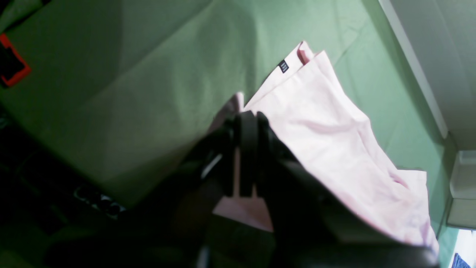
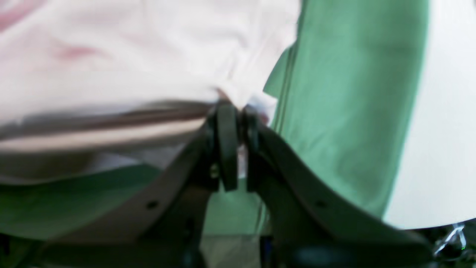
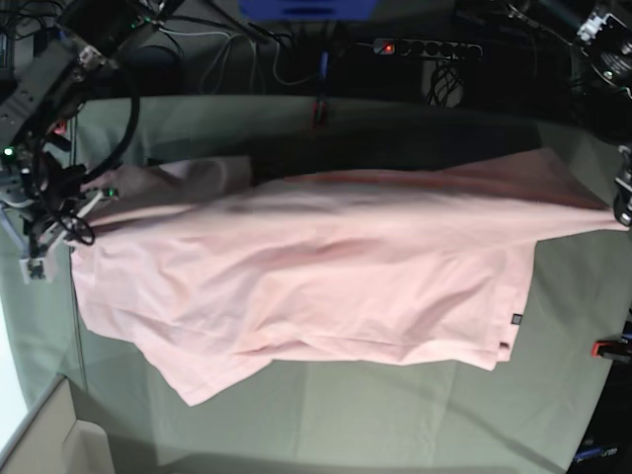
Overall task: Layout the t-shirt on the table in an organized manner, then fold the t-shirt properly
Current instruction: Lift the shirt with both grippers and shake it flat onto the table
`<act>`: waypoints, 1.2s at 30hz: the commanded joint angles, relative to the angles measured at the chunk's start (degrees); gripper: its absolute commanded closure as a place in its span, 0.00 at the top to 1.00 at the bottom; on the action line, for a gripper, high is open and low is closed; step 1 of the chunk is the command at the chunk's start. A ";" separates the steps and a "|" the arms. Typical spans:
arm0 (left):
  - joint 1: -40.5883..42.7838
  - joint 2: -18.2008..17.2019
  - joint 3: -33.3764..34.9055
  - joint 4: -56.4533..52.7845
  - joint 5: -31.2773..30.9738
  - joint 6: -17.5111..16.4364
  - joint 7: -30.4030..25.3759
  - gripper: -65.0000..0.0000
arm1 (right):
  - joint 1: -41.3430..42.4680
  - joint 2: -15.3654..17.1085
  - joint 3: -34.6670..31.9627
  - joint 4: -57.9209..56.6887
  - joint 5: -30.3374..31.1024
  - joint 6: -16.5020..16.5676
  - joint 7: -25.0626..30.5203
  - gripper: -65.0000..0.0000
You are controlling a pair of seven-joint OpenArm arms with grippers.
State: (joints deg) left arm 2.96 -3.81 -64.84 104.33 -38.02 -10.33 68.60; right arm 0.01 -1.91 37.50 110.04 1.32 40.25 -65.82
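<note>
The pale pink t-shirt (image 3: 326, 272) is stretched sideways between my two grippers, its upper edge lifted and its lower part draped on the grey-green table (image 3: 395, 415). No lettering shows, only a small black tag (image 3: 514, 318). My right gripper (image 3: 89, 193) is at the base view's left, and in its wrist view it (image 2: 238, 111) is shut on a fold of the shirt (image 2: 130, 56). My left gripper (image 3: 620, 212) is at the base view's right, and in its wrist view it (image 1: 248, 117) is shut on the shirt's edge (image 1: 327, 126), above the table (image 1: 148, 74).
Red clamps sit at the table's far edge (image 3: 318, 111) and right edge (image 3: 607, 348); one also shows in the left wrist view (image 1: 15, 70). A power strip (image 3: 425, 46) and cables lie behind the table. A cardboard box (image 3: 39, 439) stands at the near left corner.
</note>
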 commanded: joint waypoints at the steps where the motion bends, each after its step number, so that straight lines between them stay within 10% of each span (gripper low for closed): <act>1: -0.46 -0.89 -0.17 1.20 -0.97 0.09 -1.13 0.00 | 0.56 0.64 0.97 2.09 0.04 -0.25 0.64 0.00; 13: -10.04 -1.33 9.23 1.20 -0.79 0.44 -1.21 0.00 | 15.07 6.88 1.49 2.09 -0.05 -0.25 0.64 0.00; 36: -64.81 -1.50 36.84 -27.72 11.25 3.60 -8.77 0.00 | 65.70 24.46 -12.05 -38.87 0.30 -0.25 7.23 0.00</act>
State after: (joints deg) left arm -59.27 -4.67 -27.92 75.77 -26.17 -6.42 61.63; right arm 63.46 21.32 25.43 70.37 0.95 40.23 -60.38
